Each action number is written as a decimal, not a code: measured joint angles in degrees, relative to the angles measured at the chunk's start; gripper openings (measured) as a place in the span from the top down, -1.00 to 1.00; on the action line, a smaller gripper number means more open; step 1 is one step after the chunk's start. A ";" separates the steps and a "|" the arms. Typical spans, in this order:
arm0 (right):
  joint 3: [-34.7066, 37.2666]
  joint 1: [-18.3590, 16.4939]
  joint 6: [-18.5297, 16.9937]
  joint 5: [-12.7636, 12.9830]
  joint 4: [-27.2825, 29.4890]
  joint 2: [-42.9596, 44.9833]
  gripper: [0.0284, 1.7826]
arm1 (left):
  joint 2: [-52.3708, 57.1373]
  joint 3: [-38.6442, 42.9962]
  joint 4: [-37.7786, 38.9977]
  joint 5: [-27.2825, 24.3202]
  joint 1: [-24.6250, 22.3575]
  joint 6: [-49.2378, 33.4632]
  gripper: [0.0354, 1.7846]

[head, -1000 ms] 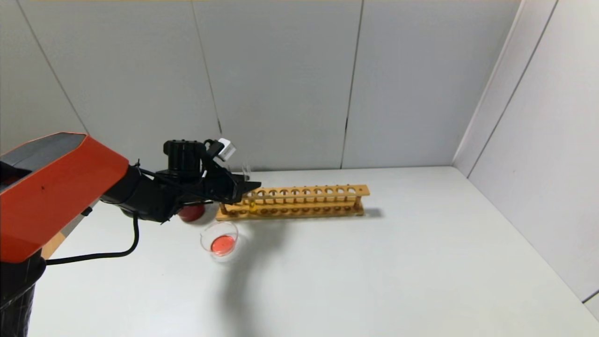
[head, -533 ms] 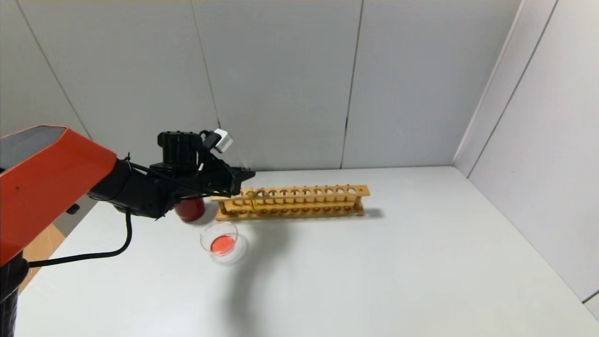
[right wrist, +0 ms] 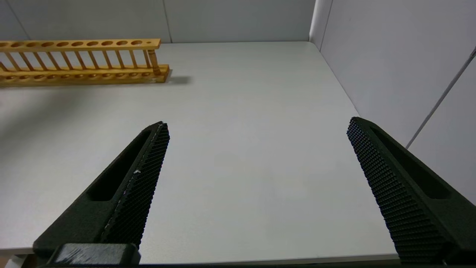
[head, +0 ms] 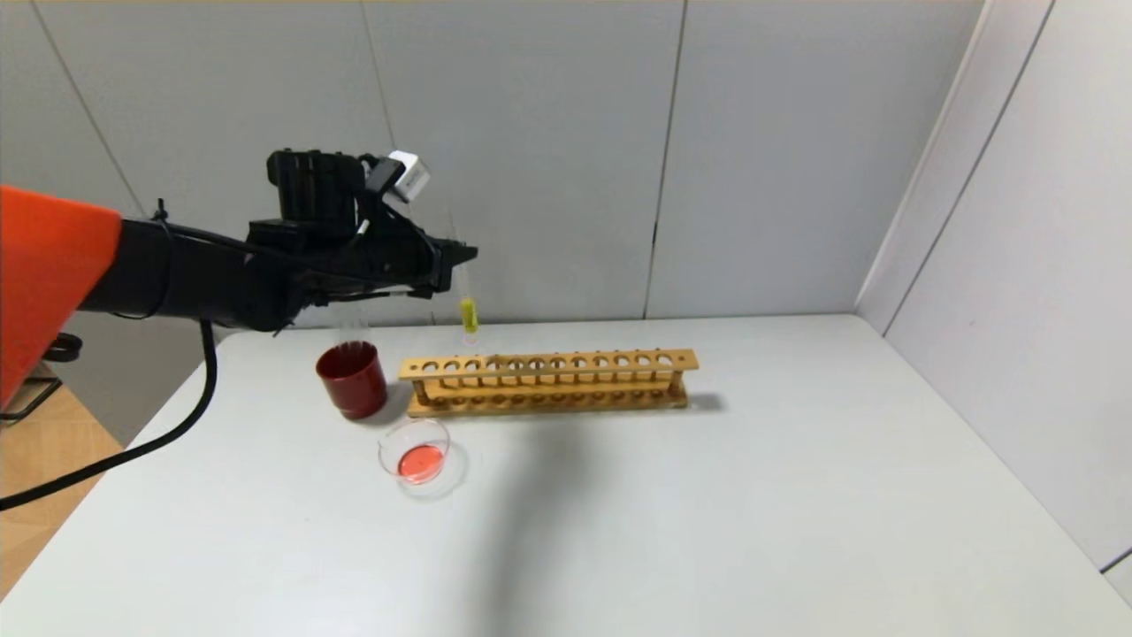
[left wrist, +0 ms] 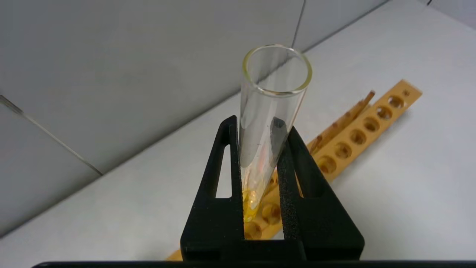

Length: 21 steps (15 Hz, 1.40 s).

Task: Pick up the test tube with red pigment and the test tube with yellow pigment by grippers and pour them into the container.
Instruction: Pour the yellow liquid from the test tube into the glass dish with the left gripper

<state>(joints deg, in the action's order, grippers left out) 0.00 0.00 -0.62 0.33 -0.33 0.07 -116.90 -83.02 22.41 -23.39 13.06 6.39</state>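
My left gripper (head: pixel 462 257) is shut on the test tube with yellow pigment (head: pixel 468 316) and holds it upright in the air, its rounded bottom above the left end of the wooden rack (head: pixel 566 382). In the left wrist view the black fingers (left wrist: pixel 260 124) clamp the clear tube (left wrist: pixel 273 93) below its rim, with yellow liquid at its bottom. The container (head: pixel 416 456), a clear glass dish with red liquid in it, sits on the table in front of the rack's left end. No tube with red liquid shows. My right gripper (right wrist: pixel 258 126) is open and empty over the bare right side of the table.
A dark red cup (head: pixel 352 380) stands left of the rack with a clear empty tube (head: pixel 353 329) in it. The rack's holes (left wrist: pixel 357 137) are empty. Grey walls close the table at the back and the right. The rack's right end shows in the right wrist view (right wrist: pixel 111 59).
My left gripper has risen with the yellow tube, pulling it up out of the rack until its bottom hangs clear above the rack. The dish and cup have not moved.
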 joint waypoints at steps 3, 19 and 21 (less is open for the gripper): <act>0.00 0.00 0.00 -0.04 0.00 0.00 -0.96 | 3.56 -5.16 -6.68 2.34 -0.02 0.63 0.68; 0.00 0.00 0.00 0.02 0.02 0.00 -0.96 | 27.08 28.28 -21.53 5.68 -15.75 57.17 0.68; 0.00 0.00 0.00 -0.02 0.02 0.00 -0.96 | 24.94 28.89 -21.57 11.57 -14.15 58.86 0.68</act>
<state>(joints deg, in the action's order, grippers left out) 0.00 0.00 -0.62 0.30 -0.30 0.07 -91.95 -54.13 0.84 -11.82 -1.10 65.24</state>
